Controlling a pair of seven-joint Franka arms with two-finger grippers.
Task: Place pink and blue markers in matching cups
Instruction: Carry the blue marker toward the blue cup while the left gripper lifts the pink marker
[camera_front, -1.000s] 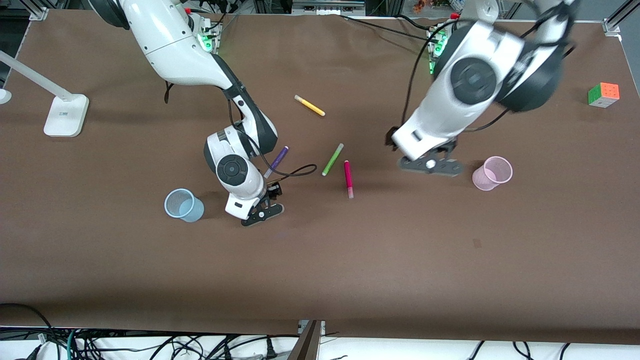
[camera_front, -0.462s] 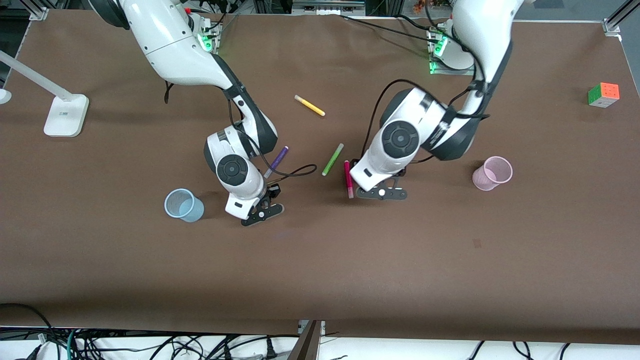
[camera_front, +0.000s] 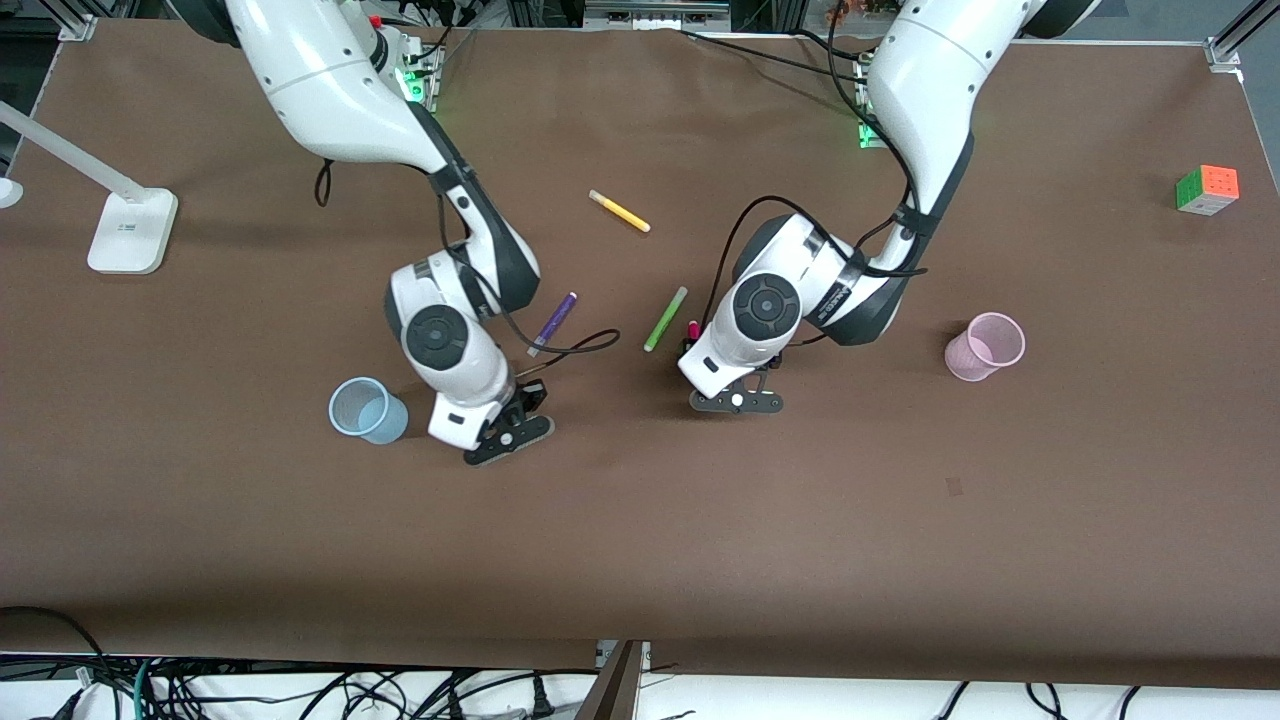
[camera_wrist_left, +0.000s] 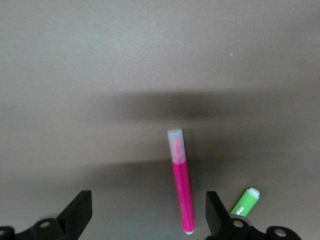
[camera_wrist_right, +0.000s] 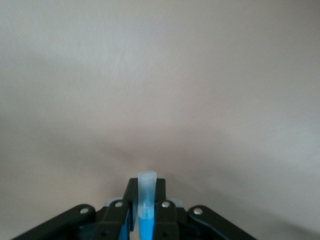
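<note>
Firmly in right tool: blue marker

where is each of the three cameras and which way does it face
Front view: high across the table, facing both arms' bases; shows both arms, the blue cup and pink cup.
Left wrist view: on the left arm, looking down past its open end effector at the pink marker; the green pen appears here and in front.
Right wrist view: on the right arm, looking past its end effector shut on the blue marker at bare table.
</note>
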